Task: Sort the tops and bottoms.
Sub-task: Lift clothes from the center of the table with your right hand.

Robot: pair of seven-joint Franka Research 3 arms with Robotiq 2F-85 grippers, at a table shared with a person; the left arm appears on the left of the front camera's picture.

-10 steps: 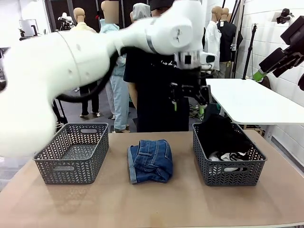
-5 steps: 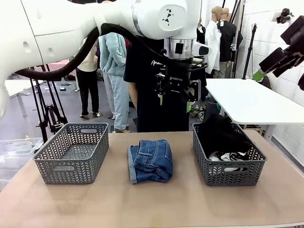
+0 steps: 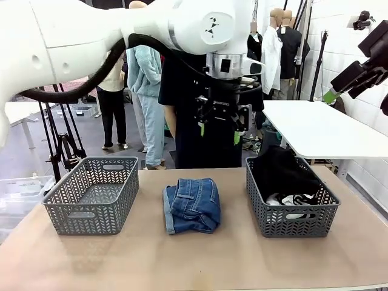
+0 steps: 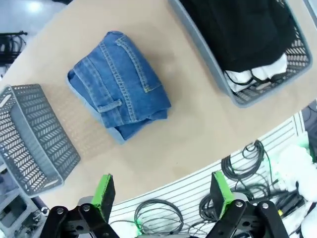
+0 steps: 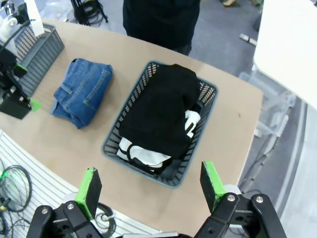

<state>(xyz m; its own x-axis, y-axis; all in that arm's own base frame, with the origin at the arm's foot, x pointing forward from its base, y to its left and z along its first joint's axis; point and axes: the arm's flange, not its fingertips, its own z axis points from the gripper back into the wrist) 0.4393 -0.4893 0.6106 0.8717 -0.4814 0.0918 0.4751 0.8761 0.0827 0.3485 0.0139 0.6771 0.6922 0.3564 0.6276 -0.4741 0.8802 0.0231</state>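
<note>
The bottoms, folded blue jeans (image 3: 191,205), lie on the table between two grey baskets. In the right basket (image 3: 257,206) black tops (image 3: 282,173) lie over a white top with black edging (image 3: 294,199). My left gripper (image 3: 219,131) hangs open high above the table's near edge, just right of the jeans, holding nothing. Its wrist view looks down on the jeans (image 4: 119,84) and the tops (image 4: 245,27) past the open left gripper (image 4: 162,192). My right gripper (image 5: 148,188) is open and empty, high above the basket of tops (image 5: 158,109), with the jeans (image 5: 81,91) to its left.
An empty grey basket (image 3: 91,194) stands at the table's left. A person in a black T-shirt (image 3: 188,133) stands at the far edge behind my left gripper. A white table (image 3: 315,127) is off to the right. Cables lie on the floor below the near edge (image 4: 158,218).
My left arm has swung left from above the right basket toward the jeans, and its gripper has risen slightly. The right arm, jeans and baskets have not moved.
</note>
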